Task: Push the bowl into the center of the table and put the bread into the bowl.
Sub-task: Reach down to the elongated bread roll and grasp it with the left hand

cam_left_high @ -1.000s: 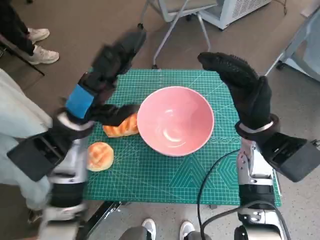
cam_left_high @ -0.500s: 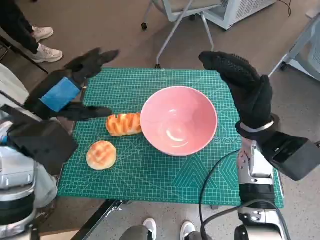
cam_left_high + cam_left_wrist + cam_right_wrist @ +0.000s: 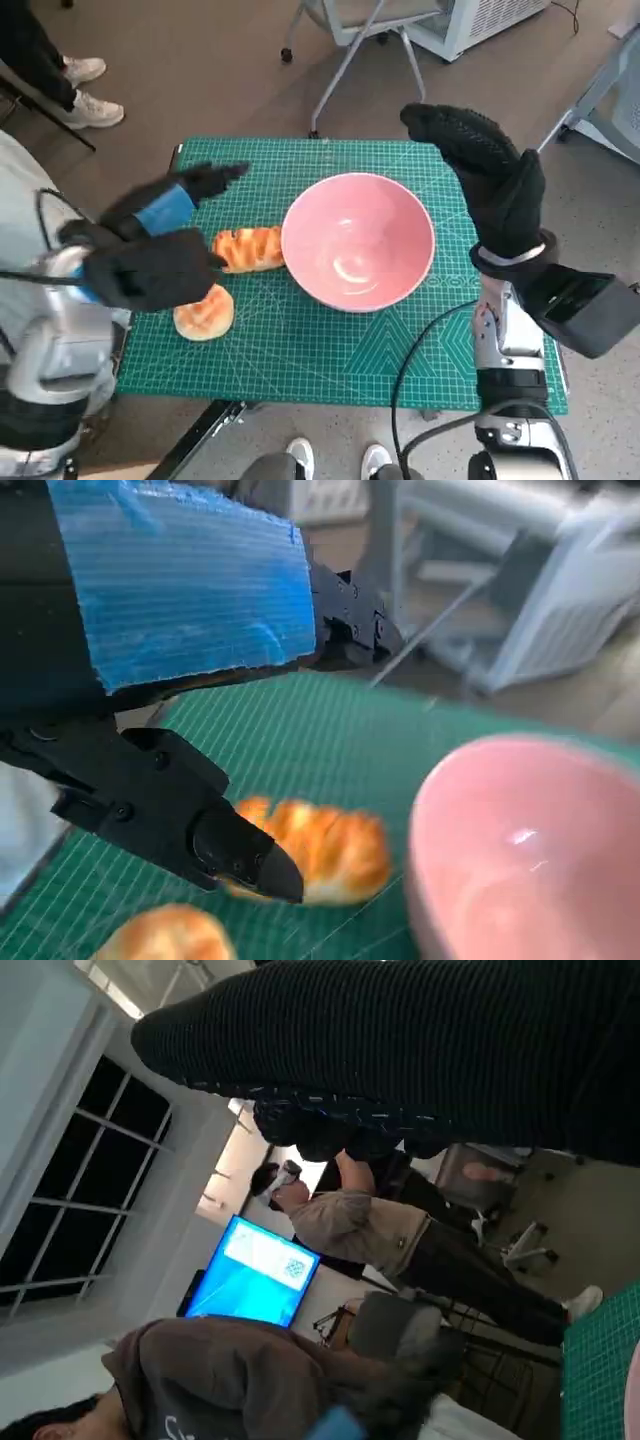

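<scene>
Nearest the robot's body, a round bun [image 3: 204, 311] lies on the green cutting mat [image 3: 300, 360] that covers the surface, partly under the left forearm. Just beyond it the left hand [image 3: 160, 222] hovers low over the mat with its fingers spread and nothing in them, the thumb side hanging close above the long glazed bread [image 3: 250, 248]; from the wrist camera there seems to be a gap between the fingertips [image 3: 250, 858] and the loaf, so I judge it is not touching.

The long bread lies on the mat just beside the pink bowl [image 3: 358, 240], its end close against the rim. The bowl sits upright and empty, roughly in the middle of the mat, so the pushing part of the job looks done. What is left is the bread: neither piece is in the bowl, and neither is gripped.

On the far right side, the gloved right hand [image 3: 487, 175] stands raised beside the bowl's rim, fingers extended and holding nothing, apart from the bowl as far as I can tell.

Beyond the surface are chair legs [image 3: 345, 60] and a person's shoes [image 3: 78, 90] on the floor.
</scene>
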You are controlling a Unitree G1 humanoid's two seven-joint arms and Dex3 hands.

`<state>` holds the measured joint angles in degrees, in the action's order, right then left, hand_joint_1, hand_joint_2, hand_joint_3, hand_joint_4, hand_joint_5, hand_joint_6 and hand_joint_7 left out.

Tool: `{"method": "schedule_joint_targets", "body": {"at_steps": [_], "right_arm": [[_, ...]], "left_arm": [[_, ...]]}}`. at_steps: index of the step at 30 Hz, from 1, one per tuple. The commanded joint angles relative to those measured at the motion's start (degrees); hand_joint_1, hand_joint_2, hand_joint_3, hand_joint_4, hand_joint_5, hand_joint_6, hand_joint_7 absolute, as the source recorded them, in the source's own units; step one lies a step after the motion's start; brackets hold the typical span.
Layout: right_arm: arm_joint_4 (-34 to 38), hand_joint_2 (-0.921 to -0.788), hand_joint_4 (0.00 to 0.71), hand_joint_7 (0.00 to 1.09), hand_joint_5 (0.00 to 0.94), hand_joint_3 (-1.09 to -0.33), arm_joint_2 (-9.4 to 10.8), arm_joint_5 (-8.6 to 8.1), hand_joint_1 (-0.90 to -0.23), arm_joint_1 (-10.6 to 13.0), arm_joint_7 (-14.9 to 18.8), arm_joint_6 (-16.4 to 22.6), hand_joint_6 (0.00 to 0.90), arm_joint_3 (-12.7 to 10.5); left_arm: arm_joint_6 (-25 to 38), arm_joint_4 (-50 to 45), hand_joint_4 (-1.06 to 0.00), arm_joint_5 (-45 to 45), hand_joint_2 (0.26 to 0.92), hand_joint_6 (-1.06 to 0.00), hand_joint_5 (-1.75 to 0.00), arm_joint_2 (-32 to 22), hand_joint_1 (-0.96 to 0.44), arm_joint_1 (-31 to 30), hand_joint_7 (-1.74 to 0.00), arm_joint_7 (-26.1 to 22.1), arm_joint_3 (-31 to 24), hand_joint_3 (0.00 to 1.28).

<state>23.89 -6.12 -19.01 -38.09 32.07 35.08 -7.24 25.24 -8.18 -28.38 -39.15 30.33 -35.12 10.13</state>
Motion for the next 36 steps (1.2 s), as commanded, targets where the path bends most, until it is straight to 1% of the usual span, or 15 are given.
{"method": "schedule_joint_targets", "body": {"at_steps": [1,4,7,13,21,26,36], "right_arm": [[0.4,-0.921,0.177,0.62,0.0,-0.755,0.5,-0.38,-0.71,1.0,-0.3,-0.6,-0.001,0.1],[0.5,-0.921,0.177,0.62,0.0,-0.755,0.6,-0.5,-0.711,1.0,-0.3,-0.6,-0.001,0.1],[0.5,-0.921,0.177,0.62,0.0,-0.755,0.6,-0.64,-0.711,1.1,-0.2,-0.6,-0.001,0.0],[0.3,-0.921,0.177,0.62,0.0,-0.754,0.6,-1.05,-0.706,1.3,-0.1,-0.8,-0.001,0.0],[0.1,-0.921,0.177,0.62,0.0,-0.755,0.6,-1.13,-0.703,1.5,-0.2,-0.8,-0.001,0.1],[0.3,-0.921,0.177,0.62,0.0,-0.755,0.5,-1.26,-0.7,1.6,0.0,-0.8,-0.001,0.0],[-0.1,-0.921,0.178,0.62,0.001,-0.754,0.4,-1.25,-0.698,1.8,0.0,-1.3,-0.001,0.2]], "left_arm": [[1.0,4.5,-0.14,-2.0,0.716,-0.28,0.0,1.4,-0.09,2.6,-0.01,0.0,3.1,0.0],[2.0,7.4,-0.13,-2.4,0.717,-0.27,0.0,2.9,-0.1,3.7,-0.01,0.1,4.6,0.0],[2.4,9.8,-0.13,-2.9,0.715,-0.27,0.0,4.0,-0.06,4.6,0.0,0.5,6.0,0.0],[1.0,15.1,-0.13,-4.7,0.708,-0.26,0.0,5.6,0.03,6.0,0.0,2.0,8.6,0.0],[-1.0,22.1,-0.13,-6.5,0.707,-0.24,0.0,6.9,0.06,8.2,0.0,3.5,11.0,0.0],[-2.9,27.7,-0.13,-6.8,0.707,-0.24,0.0,8.2,0.07,9.8,0.0,5.2,12.2,0.0],[-7.9,41.2,-0.14,-8.7,0.718,-0.26,0.0,11.9,0.07,13.1,-0.01,10.7,15.3,0.01]]}}
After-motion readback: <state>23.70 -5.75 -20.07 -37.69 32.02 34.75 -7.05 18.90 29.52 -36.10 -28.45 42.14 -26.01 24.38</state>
